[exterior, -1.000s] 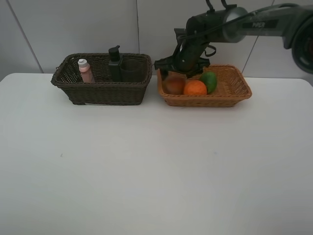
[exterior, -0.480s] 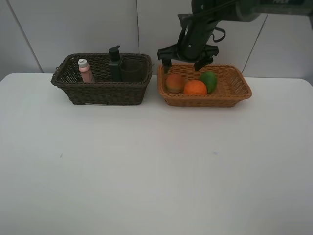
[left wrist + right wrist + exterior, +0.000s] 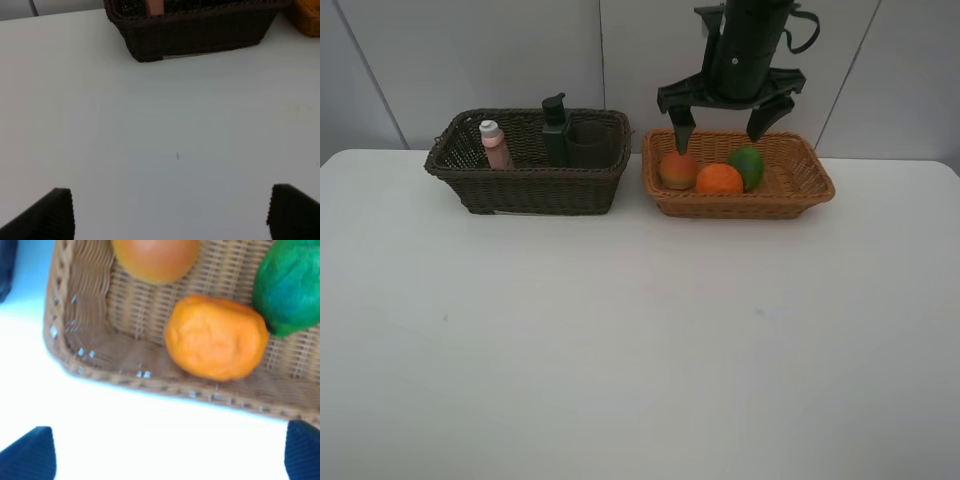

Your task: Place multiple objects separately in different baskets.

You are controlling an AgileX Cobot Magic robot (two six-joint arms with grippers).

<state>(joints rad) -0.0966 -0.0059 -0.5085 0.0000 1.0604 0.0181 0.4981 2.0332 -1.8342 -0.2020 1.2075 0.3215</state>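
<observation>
The dark brown basket [image 3: 530, 185] holds the pink white-capped bottle [image 3: 495, 145], the dark green pump bottle [image 3: 556, 130] and the dark cup [image 3: 590, 143]. The light orange-tan basket [image 3: 800, 185] holds the red-orange peach-like fruit [image 3: 677, 170], the orange [image 3: 719, 179] and the green fruit [image 3: 748, 166]. My right gripper [image 3: 720, 127] hangs open and empty above the tan basket. The right wrist view shows the orange [image 3: 216, 338], the green fruit [image 3: 292, 285] and the peach-like fruit [image 3: 155, 257]. My left gripper [image 3: 170, 212] is open over the bare table, well short of the dark basket [image 3: 195, 30].
The white table [image 3: 640, 340] runs from the baskets to the near edge. A tiled wall [image 3: 470, 60] stands right behind both baskets. A corner of the tan basket [image 3: 307, 17] shows in the left wrist view.
My right gripper has risen out of the tan basket, leaving the peach-like fruit inside, and swung to hang straight down above it. The fruits and the bottles have not moved.
</observation>
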